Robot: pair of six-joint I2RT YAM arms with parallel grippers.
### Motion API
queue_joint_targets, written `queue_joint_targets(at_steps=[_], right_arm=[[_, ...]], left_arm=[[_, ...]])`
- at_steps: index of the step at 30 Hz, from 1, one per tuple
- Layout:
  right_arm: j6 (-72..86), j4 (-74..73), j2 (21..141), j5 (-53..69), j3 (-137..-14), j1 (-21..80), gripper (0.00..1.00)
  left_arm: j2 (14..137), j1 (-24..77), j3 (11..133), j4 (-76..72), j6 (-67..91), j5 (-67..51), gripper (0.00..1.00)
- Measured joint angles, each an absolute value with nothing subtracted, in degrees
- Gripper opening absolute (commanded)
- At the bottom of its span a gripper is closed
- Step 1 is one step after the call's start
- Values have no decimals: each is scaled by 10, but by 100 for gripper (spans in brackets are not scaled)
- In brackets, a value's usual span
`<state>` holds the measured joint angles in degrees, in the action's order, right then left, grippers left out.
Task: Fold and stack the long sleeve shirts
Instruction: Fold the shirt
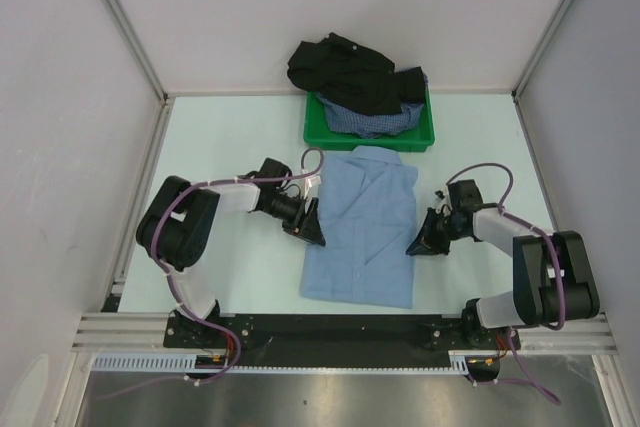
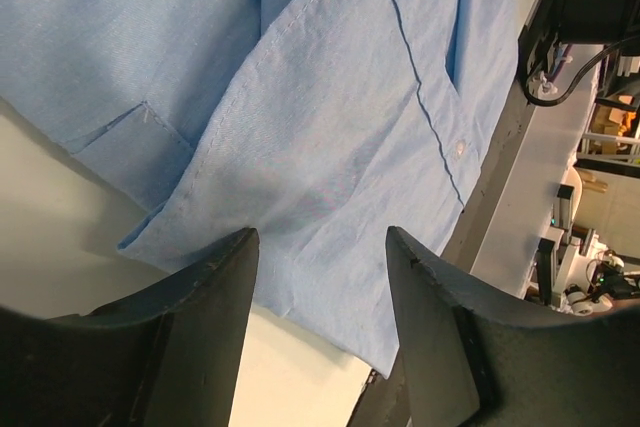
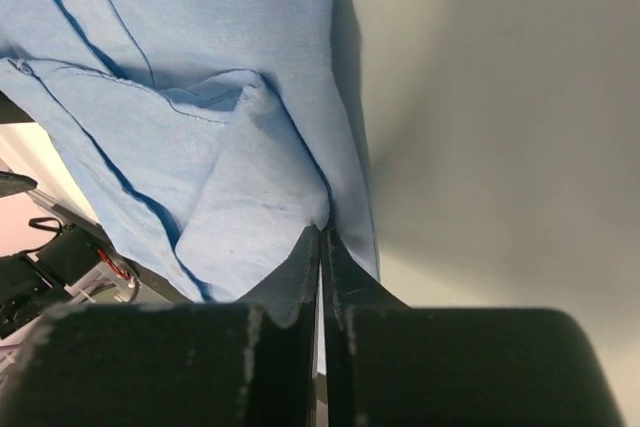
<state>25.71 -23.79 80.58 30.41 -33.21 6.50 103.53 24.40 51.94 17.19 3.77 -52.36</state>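
Your right gripper (image 1: 415, 245) is clenched on the right edge of the light blue shirt (image 1: 362, 232), and the cloth bunches into a ridge at its tips; that reads as a brief pinch meant to straighten this edge; your left gripper (image 1: 312, 230) stands with its jaws apart at the opposite edge, holding nothing, placed, I judge, to take the matching side. The shirt lies flat mid-table, collar toward the green tray (image 1: 318, 135); there the black shirt (image 1: 340, 67) and the checked shirt (image 1: 365, 119) wait in a heap. The table (image 1: 230, 147) is pale, smooth and matte; white panels (image 1: 60, 97) wall the cell on three sides.
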Motion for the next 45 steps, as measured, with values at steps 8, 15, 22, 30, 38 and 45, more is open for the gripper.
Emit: queue_joint_targets(at_steps=[8,15,22,30,38,45], right_arm=[[272,-274,754,299,-327,51,0],[285,-283,760,271,-321,39,0],[296,-282,791,270,-325,28,28],[251,-310,767,318,-401,25,43],[317,-245,657,437,-347,164,43],[420,-194,746,462,-210,212,38]], left_arm=[[1030,245,524,173,29,-525,62],[988,250,512,156,30,-534,62],[967,269,467,105,67,-568,56],[1025,264,431,73,122,-604,60],[887,305,389,65,135,-668,61],[958,355,332,28,215,-698,61]])
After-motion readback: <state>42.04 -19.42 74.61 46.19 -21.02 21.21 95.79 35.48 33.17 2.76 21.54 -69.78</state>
